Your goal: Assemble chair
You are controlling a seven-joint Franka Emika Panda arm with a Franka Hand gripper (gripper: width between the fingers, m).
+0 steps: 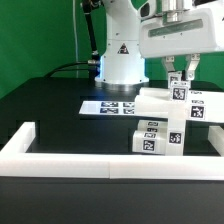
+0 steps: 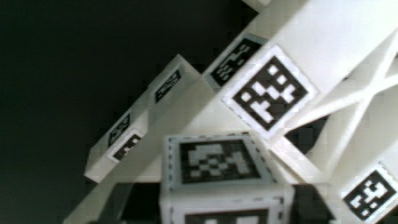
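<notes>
White chair (image 1: 160, 122) parts under gripper (image 1: 181, 84)

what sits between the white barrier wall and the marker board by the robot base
In the exterior view, chair parts stand on the black table between the barrier wall and the marker board.

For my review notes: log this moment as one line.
stage: chair assembly | gripper: above chair parts, grip unclear | marker board: flat on table

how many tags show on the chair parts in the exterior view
About 10 tags, including one below the gripper, one lower toward the exterior view's right, two stacked on the front block. More may be hidden.
</notes>
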